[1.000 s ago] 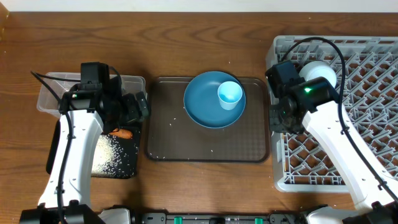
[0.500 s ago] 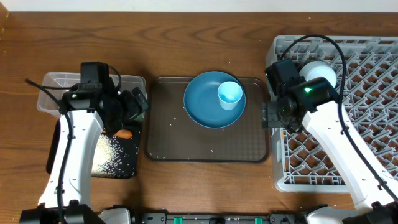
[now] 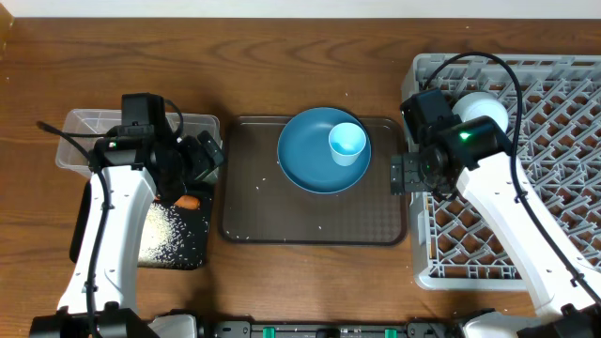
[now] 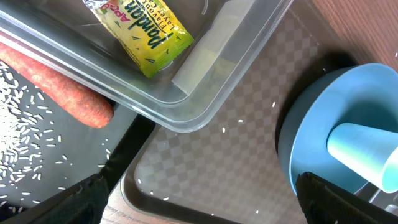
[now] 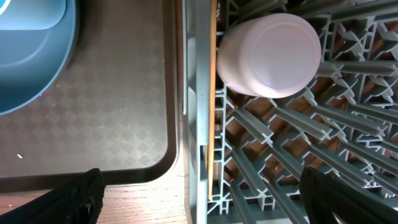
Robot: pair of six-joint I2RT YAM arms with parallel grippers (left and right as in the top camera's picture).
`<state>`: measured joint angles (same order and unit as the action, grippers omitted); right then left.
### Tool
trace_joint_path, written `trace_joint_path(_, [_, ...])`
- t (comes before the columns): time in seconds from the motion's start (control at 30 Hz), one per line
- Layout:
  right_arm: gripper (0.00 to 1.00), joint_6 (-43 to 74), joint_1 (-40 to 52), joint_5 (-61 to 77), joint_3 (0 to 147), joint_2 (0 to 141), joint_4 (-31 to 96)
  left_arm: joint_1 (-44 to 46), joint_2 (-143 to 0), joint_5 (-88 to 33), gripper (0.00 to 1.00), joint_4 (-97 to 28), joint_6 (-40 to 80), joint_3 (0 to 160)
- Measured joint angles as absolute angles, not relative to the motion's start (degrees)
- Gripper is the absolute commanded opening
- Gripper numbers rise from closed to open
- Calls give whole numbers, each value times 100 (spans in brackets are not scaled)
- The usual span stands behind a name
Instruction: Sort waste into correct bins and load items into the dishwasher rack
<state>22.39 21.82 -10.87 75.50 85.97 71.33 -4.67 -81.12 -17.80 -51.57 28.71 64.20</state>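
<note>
A light blue cup [image 3: 347,144] sits on the blue plate [image 3: 315,160] on the brown tray [image 3: 272,211]. The right gripper [image 3: 400,175] hangs wide open at the grey rack [image 3: 424,272]'s left edge; a carrot [image 3: 188,200] lies on the black tray [image 3: 194,252]

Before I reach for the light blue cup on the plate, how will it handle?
Probably light: the light blue cup looks empty and thin-walled. Standing upright on the smooth blue plate, it may slide if pushed low, or tip if nudged near its rim.
</note>
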Motion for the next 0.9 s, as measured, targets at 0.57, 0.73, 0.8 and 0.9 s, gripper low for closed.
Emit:
trace_joint_path(0.57, [99,2239,2182,-1087,7550,8597,7131,-467,-8112,-1782,98,-4906,2875,6420])
trace_joint_path(0.73, [99,2239,2182,-1087,7550,8597,7133,-447,-8112,-2147,73,-4950,2921,6420])
trace_joint_path(0.8, [99,2239,2182,-1087,7550,8597,7133,-357,-8112,-2368,57,-4936,2928,6420])
trace_joint_path(0.9, [99,2239,2182,-1087,7550,8597,7133,-10,-8112,-2591,44,-4849,2947,6420])
